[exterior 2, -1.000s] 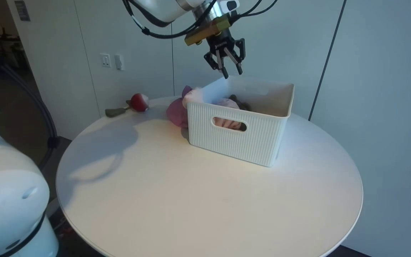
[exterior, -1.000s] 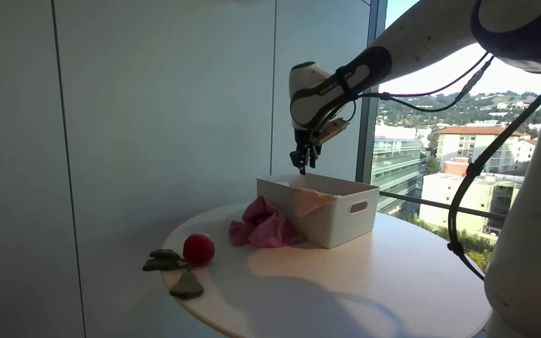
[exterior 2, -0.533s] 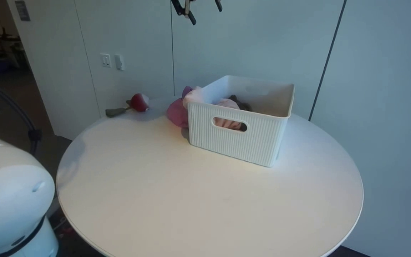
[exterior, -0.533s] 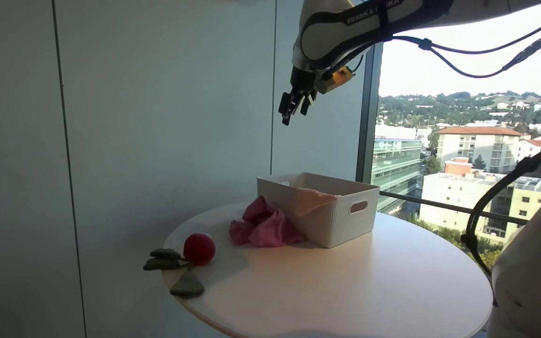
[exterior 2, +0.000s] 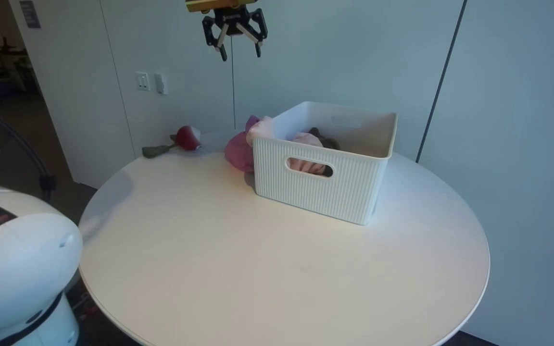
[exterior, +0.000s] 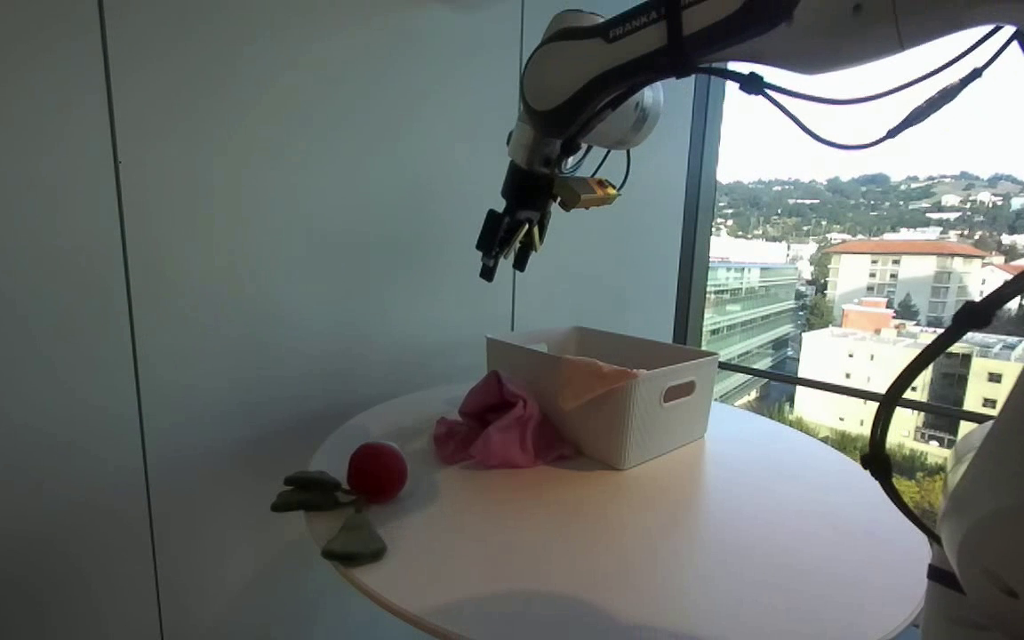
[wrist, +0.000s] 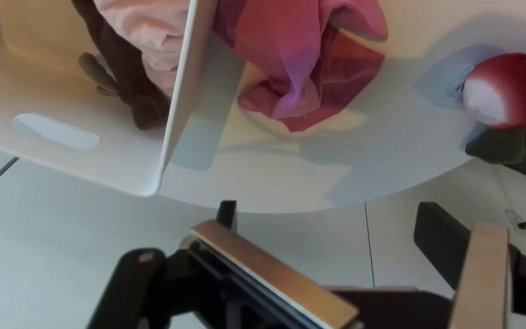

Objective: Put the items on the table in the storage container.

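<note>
1. White and ribbed, the storage container stood upright on the round table, its mouth facing up
2. Inside the container lay a pale pink cloth, and right alongside it a long dark brown item — what that item was, I could not tell
3. Over the container's rim hung peach fabric, in both exterior views; whether it belonged to the cloth within could not be told
4. Just beside the container, on the side where the peach fabric hung, a deep pink cloth sat crumpled on the table; contact between the two could not be made out
5. Well apart from the container, beyond the deep pink cloth, rested a round red-and-white item with green leaves; in an exterior view some leaves jutted past the table's edge
6. Higher than the container's rim, and apart from it, hung the black gripper — its fingers spread wide, with pale wall showing between them in the wrist view
7. Above the container's level ran the white and black arm, cables slung beneath it, and a yellow-brown block sat next to the gripper
8. Behind the container in an exterior view rose a window frame, with buildings and hills past the glass
</note>
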Robot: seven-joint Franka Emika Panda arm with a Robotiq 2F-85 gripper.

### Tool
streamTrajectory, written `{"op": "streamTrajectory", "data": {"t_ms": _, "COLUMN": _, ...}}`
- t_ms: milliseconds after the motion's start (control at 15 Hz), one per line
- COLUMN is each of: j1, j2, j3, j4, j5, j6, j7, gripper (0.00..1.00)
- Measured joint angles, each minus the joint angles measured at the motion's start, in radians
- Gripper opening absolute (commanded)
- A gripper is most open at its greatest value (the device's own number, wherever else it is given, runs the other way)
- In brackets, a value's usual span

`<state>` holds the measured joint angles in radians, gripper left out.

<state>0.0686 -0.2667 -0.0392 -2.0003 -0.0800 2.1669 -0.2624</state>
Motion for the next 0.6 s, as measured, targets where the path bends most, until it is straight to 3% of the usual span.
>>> {"op": "streamTrajectory", "data": {"t_ms": 400, "j1": -0.002, "j2": 0.195, "j3": 0.003, "j4": 0.004, "j5": 0.033, "j6": -0.014, "j7": -0.041, "gripper": 1.00}}
{"op": "streamTrajectory", "data": {"t_ms": 600, "j1": -0.019, "j2": 0.264, "j3": 0.004, "j4": 0.007, "j5": -0.020, "j6": -0.034, "j7": -0.039, "gripper": 1.00}}
